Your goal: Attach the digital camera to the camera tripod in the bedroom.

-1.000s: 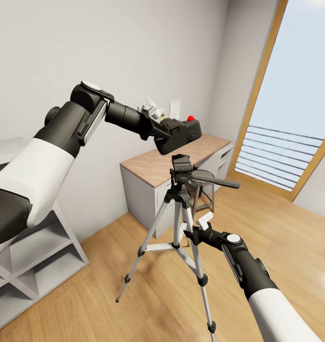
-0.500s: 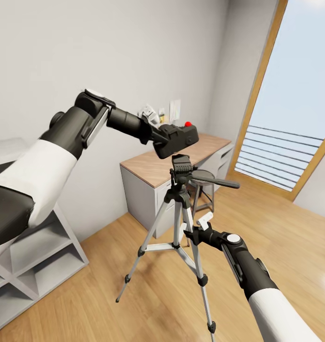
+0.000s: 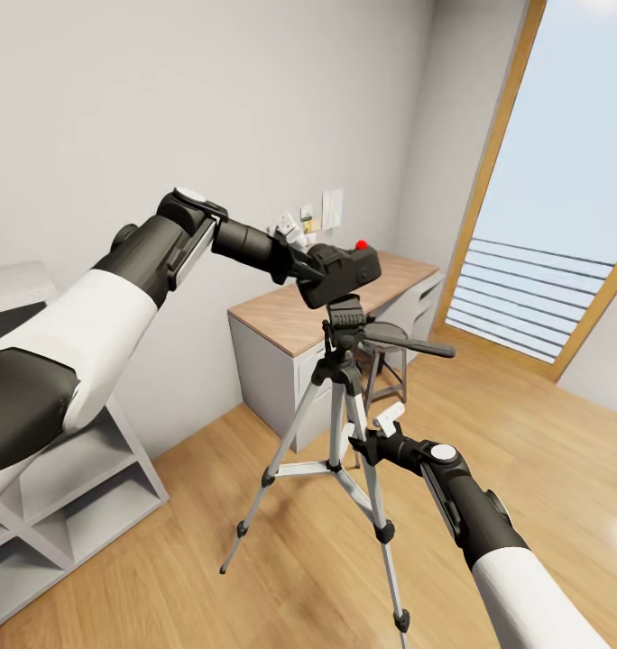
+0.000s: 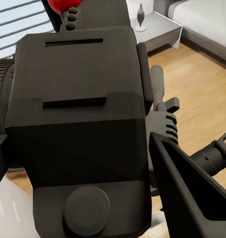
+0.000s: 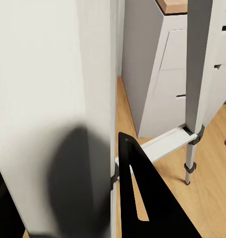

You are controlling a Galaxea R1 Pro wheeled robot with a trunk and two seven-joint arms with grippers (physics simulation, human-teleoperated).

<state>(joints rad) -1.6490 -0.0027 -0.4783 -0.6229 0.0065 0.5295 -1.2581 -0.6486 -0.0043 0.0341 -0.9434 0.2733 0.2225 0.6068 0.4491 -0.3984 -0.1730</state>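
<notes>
The head view looks forward and down over the camera tripod [image 3: 346, 397]; the left wrist view sits close behind the digital camera [image 4: 78, 129]; the right wrist view hugs a tripod leg [image 5: 199, 74]

No text, label, brand, number or sign can be read. Small papers [image 3: 331, 209] are seen pinned on the wall above the desk [image 3: 295, 317] (too small and blurred for any writing to be made out). No marking is shown on the digital camera [image 4: 78, 124], though its body is seen close up in the left wrist view.
</notes>
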